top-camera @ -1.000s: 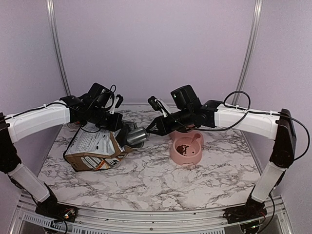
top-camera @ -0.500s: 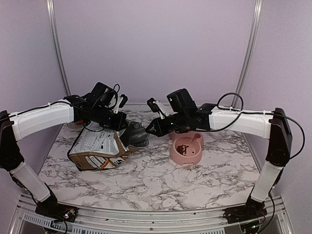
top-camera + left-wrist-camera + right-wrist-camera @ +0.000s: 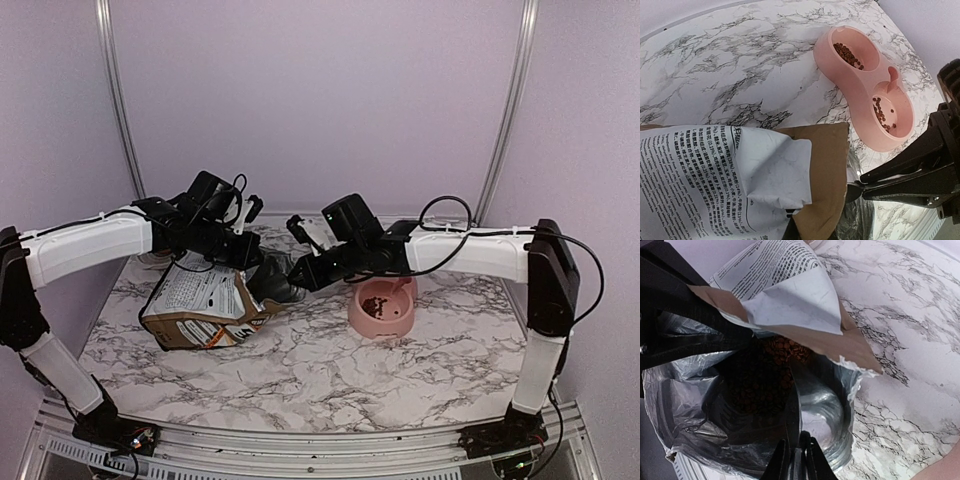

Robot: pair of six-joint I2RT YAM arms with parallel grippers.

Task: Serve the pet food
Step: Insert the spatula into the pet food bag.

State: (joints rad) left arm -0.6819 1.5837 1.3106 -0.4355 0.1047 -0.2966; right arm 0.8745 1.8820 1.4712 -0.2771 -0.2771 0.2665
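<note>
The left arm (image 3: pixel 85 245) is reached inward and slightly down, with its gripper (image 3: pixel 248 262) clamped shut on the open edge of the bag (image 3: pixel 195 305). The right arm (image 3: pixel 470 250) is stretched leftward, its gripper (image 3: pixel 865 182) angled down and pinched on a scoop (image 3: pixel 792 420).

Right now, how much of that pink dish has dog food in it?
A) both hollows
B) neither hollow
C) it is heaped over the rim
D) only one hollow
A: the left wrist view shows brown pet food lying thinly in each of the two hollows of the pink dish, below the rim.
</note>
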